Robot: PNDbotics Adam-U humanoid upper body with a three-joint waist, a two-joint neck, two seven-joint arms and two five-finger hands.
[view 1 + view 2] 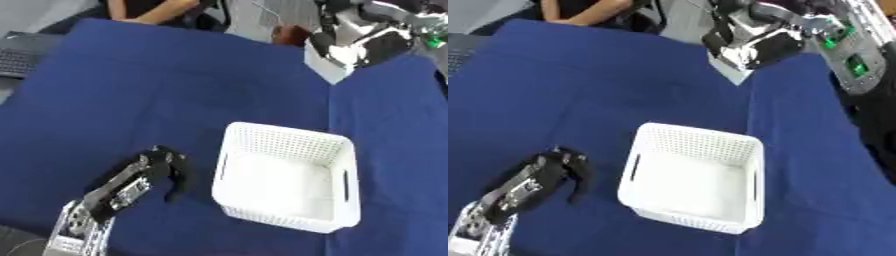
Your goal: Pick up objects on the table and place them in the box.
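Observation:
A white lattice basket [346,150], empty inside, stands on the blue cloth right of the middle. My right hand [363,42] comes in from the upper right, raised over the far right of the table. Its fingers are curled round a white, box-shaped thing [322,64] whose lower corner points down toward the cloth. The top of that thing is hidden by the hand. Held above the cloth, just left of the basket, is my left hand [162,167]. Its fingers are relaxed and droop downward, holding nothing.
A dark laptop [17,55] lies off the table's far left corner. The blue cloth [157,90] covers the whole table, with open cloth between the basket and the far edge. A small brown thing [289,34] shows beside the right hand.

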